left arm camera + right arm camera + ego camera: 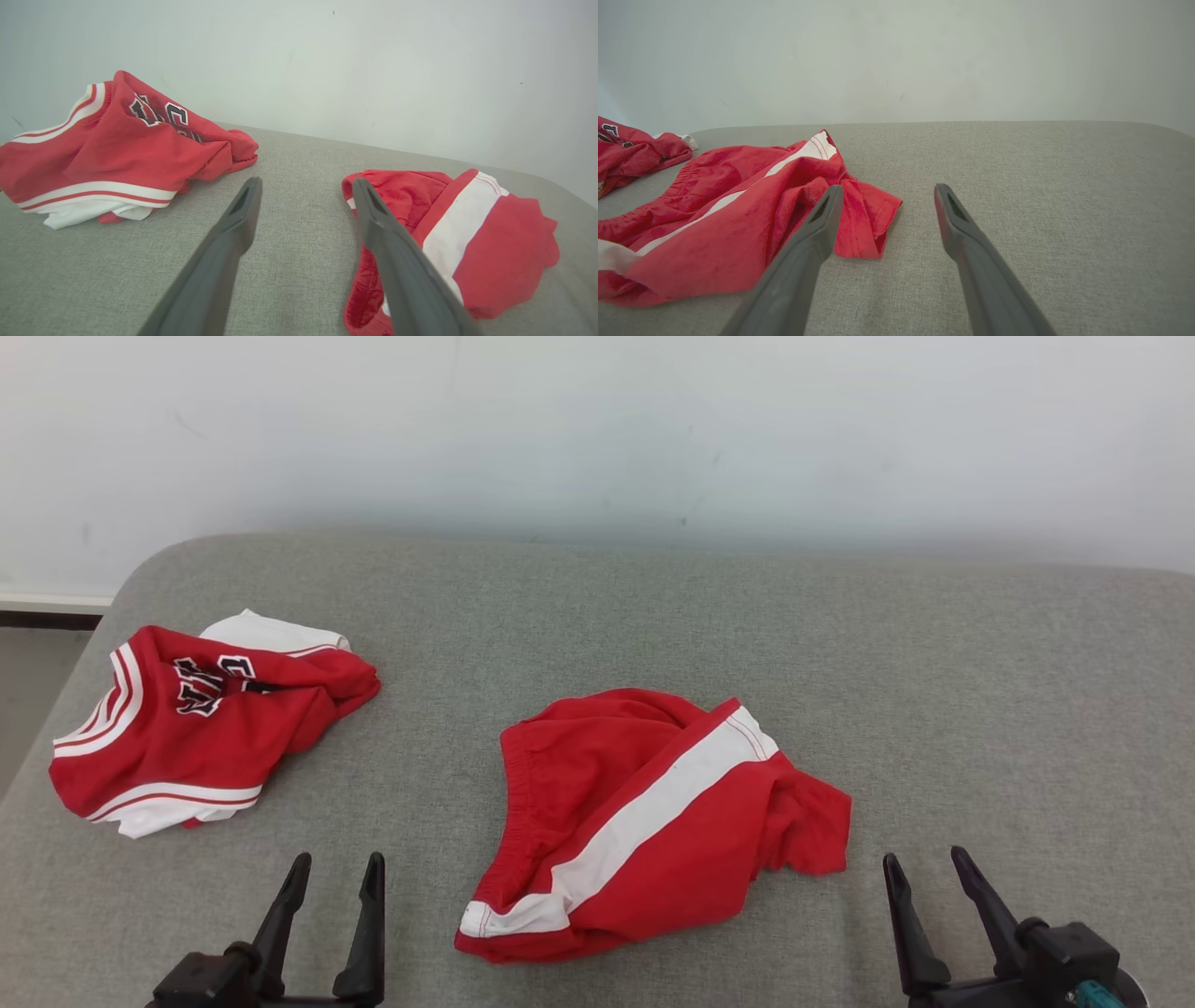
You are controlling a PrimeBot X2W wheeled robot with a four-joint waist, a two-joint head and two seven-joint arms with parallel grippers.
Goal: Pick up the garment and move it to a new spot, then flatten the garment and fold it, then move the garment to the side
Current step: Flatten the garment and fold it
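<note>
Head view, left to right for you. A red jersey point(187, 728) with white trim and dark lettering sits crumpled at the far left of the grey fabric surface point(934, 691), close to its left edge.

The left fingers point(282, 910) are at your lower left, spread wide with nothing between them and clear of both garments.

Your task item, the red shorts point(644, 812) with a white side stripe, lies bunched near the middle of the surface, well apart from the jersey. The waistband is on its left and one leg hem flops out to the right.

The right fingers point(907, 929) are at lower right, also wide and empty, just beside that hem and not touching it.

Left wrist view: you see bare grey fabric between the fingers, with the jersey off to the left and the shorts to the right. The right-hand finger overlaps the waistband, and I can't tell if they touch.

Right wrist view: the left-hand finger crosses in front of the shorts' hem and the other is over bare fabric. A pale wall point(597, 429) is behind.
</note>
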